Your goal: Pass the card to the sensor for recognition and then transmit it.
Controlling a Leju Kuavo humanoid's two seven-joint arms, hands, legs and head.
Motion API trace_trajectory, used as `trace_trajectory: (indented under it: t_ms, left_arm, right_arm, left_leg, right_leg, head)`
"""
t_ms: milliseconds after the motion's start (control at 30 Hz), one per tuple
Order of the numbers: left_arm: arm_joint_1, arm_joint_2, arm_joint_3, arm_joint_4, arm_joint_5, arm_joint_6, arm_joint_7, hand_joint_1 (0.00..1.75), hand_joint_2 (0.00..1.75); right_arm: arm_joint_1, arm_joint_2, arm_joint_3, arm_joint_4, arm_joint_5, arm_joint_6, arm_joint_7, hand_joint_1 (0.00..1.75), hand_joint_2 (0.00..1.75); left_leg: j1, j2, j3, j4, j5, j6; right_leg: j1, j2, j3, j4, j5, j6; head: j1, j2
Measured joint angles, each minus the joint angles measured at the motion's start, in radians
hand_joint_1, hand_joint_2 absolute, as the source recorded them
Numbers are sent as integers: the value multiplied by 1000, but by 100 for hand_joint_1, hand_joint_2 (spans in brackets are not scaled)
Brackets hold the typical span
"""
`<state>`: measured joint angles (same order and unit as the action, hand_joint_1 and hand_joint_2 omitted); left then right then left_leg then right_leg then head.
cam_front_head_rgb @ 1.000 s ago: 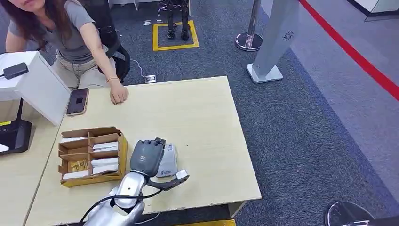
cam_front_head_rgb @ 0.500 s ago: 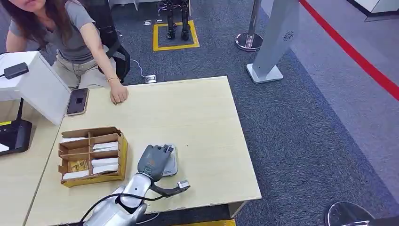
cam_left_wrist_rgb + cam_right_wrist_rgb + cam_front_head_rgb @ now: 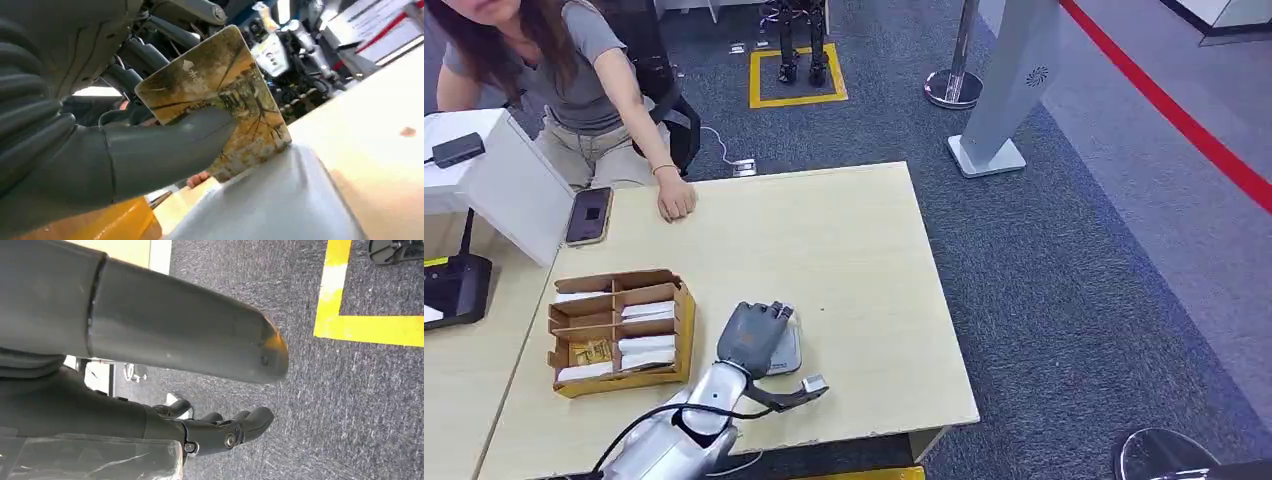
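Note:
My left hand [image 3: 752, 337] hovers over the small grey card sensor [image 3: 785, 352] near the front of the wooden table [image 3: 844, 260]. In the left wrist view the hand [image 3: 100, 145] pinches a yellowish picture card [image 3: 220, 95] between thumb and fingers, the card's lower edge just above the pale top of the sensor [image 3: 280, 200]. Whether card and sensor touch is unclear. My right hand [image 3: 215, 432] hangs over the carpet with its fingers apart and nothing in it.
A cardboard divider box [image 3: 619, 330] with cards stands left of the sensor. A person [image 3: 574, 70] sits at the far left corner, a hand [image 3: 676, 200] on the table beside a phone [image 3: 589, 214]. A white box [image 3: 509, 180] and black stand [image 3: 454, 290] sit at left.
My left hand has moved down, settling over the sensor with the card. The person has not moved.

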<state>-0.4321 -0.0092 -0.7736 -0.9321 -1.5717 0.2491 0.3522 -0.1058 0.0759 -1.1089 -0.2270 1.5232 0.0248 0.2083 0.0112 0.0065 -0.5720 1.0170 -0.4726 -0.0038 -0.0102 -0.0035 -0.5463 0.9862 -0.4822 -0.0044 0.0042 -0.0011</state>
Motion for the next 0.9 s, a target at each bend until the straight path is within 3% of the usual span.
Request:
trace_trajectory:
  t_ms: [200, 333, 367, 433, 467, 500, 600, 667, 767, 900]
  left_arm:
    - [-27, 111, 21, -292, 0, -55, 182, 175, 175]
    - [-36, 163, 43, -438, 0, -70, 185, 175, 175]
    - [-27, 164, 58, -467, 5, -53, 153, 175, 175]
    - [16, 127, 143, -532, 49, -21, -3, 175, 175]
    - [43, 78, 240, -568, 111, -21, -143, 175, 175]
    - [58, 39, 319, -587, 165, -32, -235, 175, 175]
    - [68, -50, 569, -609, 440, -121, -408, 175, 175]
    - [76, -92, 723, -606, 556, -155, -462, 175, 175]
    - [77, -125, 878, -585, 626, -180, -506, 175, 175]
    - [80, -158, 992, -570, 640, -187, -522, 175, 175]
  right_arm:
    - [3, 0, 0, 0, 1, -6, 13, 0, 0]
    - [2, 0, 0, 0, 4, -5, 15, 0, 0]
    - [2, 1, 0, 0, 6, -5, 15, 0, 0]
    - [3, 2, 0, 0, 8, -2, 15, 0, 0]
    - [3, 2, 0, 0, 9, 4, 13, 0, 0]
    - [2, 2, 0, 0, 10, 6, 11, 0, 0]
    - [3, 2, 0, 2, 16, 12, 2, 0, 0]
    - [4, 2, 0, 3, 22, 17, -1, 0, 0]
    - [2, 2, 0, 5, 27, 17, -2, 0, 0]
    - [0, 2, 0, 5, 28, 17, -3, 0, 0]
  left_leg:
    - [1, 0, 0, 0, 0, 0]
    - [0, 0, 0, 0, 0, 0]
    - [0, 0, 0, 0, 0, 0]
    - [0, 0, -1, 0, 0, 0]
    - [0, 0, -2, 0, 0, 0]
    - [0, 1, -2, 0, 0, 0]
    - [-1, 5, 0, 0, -1, 0]
    - [0, 5, 0, 0, 0, 0]
    - [1, 3, 0, 0, 1, -1]
    - [0, 3, 0, 0, 1, -1]
  right_leg:
    - [0, 0, 0, 1, 0, 0]
    - [1, 0, 0, 1, 0, 0]
    - [1, 0, 0, 1, 0, 0]
    - [0, 0, -1, 0, 0, 0]
    - [0, 0, -1, 0, 0, 0]
    - [0, 1, -1, 0, 0, 0]
    - [0, 4, -1, 0, 1, 1]
    - [0, 4, -2, 0, 1, 1]
    - [0, 3, -1, 1, 1, 1]
    - [1, 3, -1, 1, 1, 1]
  head:
    - [0, 0]
    - [0, 0]
    - [0, 0]
    - [-2, 0]
    - [1, 0]
    - [5, 0]
    - [5, 0]
    - [3, 0]
    - [3, 0]
    - [3, 0]
